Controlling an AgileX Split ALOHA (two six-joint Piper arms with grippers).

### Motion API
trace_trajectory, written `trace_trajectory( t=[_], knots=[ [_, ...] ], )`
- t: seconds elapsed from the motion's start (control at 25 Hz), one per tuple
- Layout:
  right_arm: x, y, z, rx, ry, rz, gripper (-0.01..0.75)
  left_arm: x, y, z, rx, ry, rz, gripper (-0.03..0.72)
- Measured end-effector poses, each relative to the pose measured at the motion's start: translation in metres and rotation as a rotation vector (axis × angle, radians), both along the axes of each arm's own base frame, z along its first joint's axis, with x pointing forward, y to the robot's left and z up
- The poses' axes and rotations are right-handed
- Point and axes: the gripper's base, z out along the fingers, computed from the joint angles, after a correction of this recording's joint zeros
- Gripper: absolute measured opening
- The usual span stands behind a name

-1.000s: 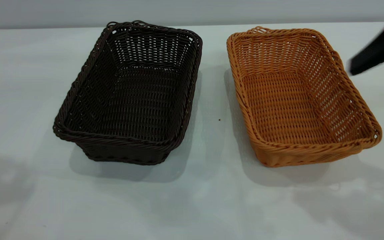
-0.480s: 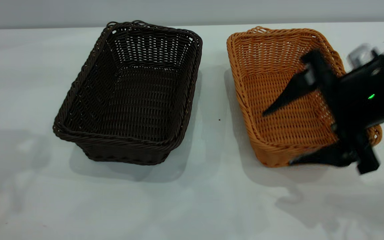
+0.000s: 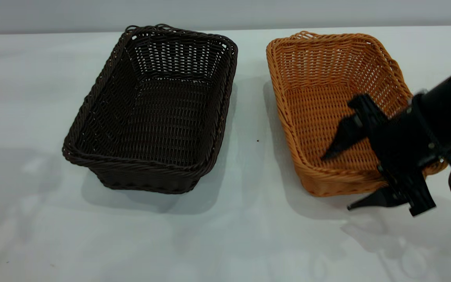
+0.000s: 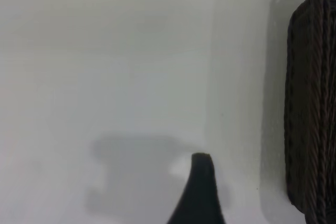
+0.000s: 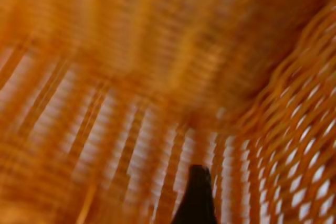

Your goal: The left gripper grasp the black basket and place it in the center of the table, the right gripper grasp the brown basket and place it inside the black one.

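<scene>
White worktop (image 3: 225, 243); right pincer (image 3: 337, 180) wide open, empty, straddling brown basket (image 3: 327, 117) near wall; next: close. Black basket (image 3: 151, 113) untouched.

You see a very dark brown-black rectangular woven wicker basket (image 3: 153, 113); its weave makes fine horizontal rows crossed by upright ribs, and the rim is a twisted braid. White shows through the gaps in its far wall. Beside it stands a light orange-tan rectangular wicker basket (image 3: 319, 90) with the same ribbed weave and braided rim, pale light showing through its side. The smooth worktop (image 3: 225, 243) is plain white with soft grey shadows and one tiny dark speck between the baskets. The right gripper (image 3: 347, 176) is matt black all over, also its cable loops.
</scene>
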Motion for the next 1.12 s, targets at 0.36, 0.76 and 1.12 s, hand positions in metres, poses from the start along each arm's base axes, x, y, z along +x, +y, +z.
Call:
trace_trajectory(
  t=[0.36,0.76,1.12],
  knots=[
    [-0.003,-0.005,-0.010,-0.041,0.070,-0.103,0.575,0.049,-0.032,-0.040,0.005,0.179,-0.089,0.584],
    [-0.003,-0.005,-0.010,-0.034,0.081,-0.129,0.575,0.116,-0.099,-0.121,0.035,0.291,-0.231,0.584],
    [-0.003,-0.005,-0.010,-0.038,0.076,-0.118,0.507,0.114,-0.115,-0.186,0.066,0.422,-0.269,0.468]
  ],
)
